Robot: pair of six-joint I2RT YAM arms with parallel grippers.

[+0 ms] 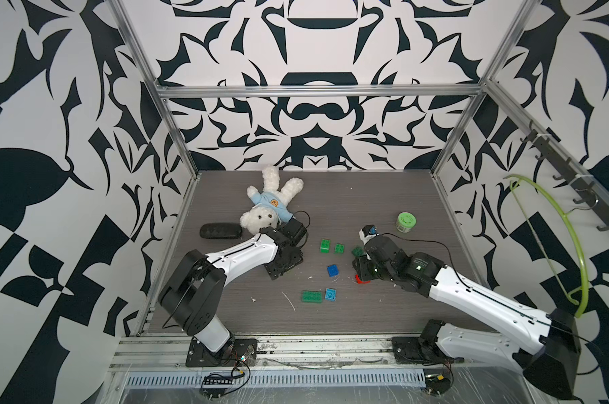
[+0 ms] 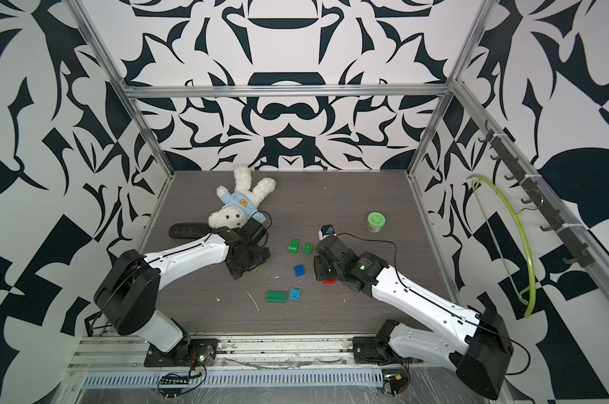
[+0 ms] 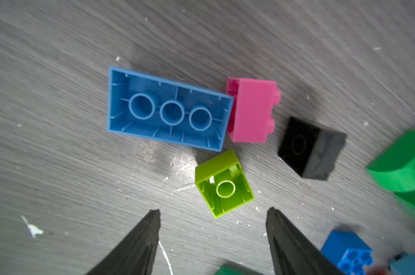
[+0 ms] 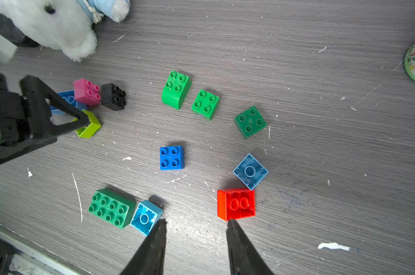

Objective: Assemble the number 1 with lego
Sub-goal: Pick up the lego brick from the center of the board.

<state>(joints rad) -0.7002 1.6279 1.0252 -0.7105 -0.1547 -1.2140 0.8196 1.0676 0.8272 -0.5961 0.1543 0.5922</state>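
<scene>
Lego bricks (image 1: pixel 312 296), glossy and studded, lie scattered on the grey woodgrain table (image 4: pixel 321 142) around a square blue four-stud brick (image 4: pixel 172 157). Well to that brick's left, the left gripper (image 3: pixel 214 210) has its tapered black jaws apart, the tips at a corner of an overturned, hollow lime brick (image 3: pixel 224 183). Near the blue brick's right, the right gripper (image 4: pixel 196 221) is likewise spread and empty, with its tips well above an upturned red brick (image 4: pixel 236 204).
</scene>
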